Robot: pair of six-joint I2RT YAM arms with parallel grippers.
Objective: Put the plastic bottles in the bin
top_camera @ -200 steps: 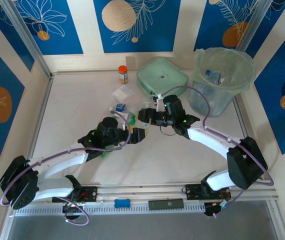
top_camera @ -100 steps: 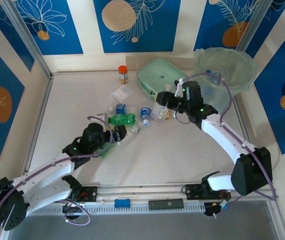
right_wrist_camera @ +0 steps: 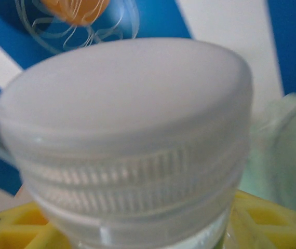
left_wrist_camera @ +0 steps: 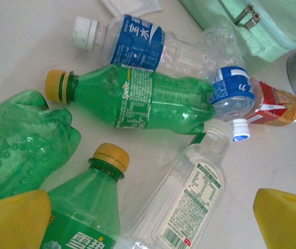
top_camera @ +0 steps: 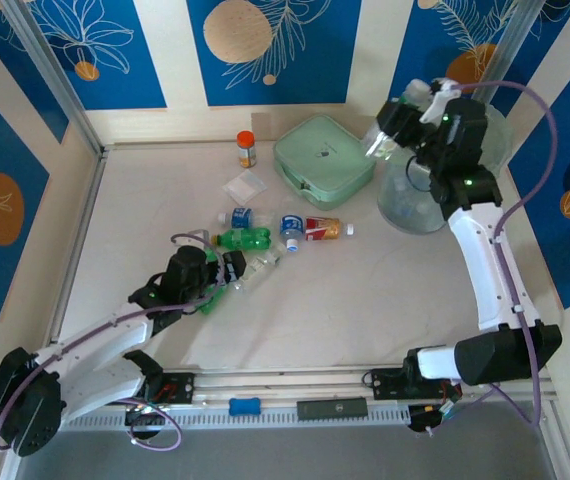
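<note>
Bright, even light; soft shadows. Clear bottle [right_wrist_camera: 127, 140] between the right jaws blurs, too close; Sprite bottle [left_wrist_camera: 137, 101] ahead of the left jaws looks sharp.

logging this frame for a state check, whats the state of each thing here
right gripper, shut on clear bottle, raised
left gripper, open
bin, upright, open-topped
Sprite bottle, capped, lying down
red-labelled bottle, lying down
mint case, closed
orange-capped jar, upright, capped
</note>
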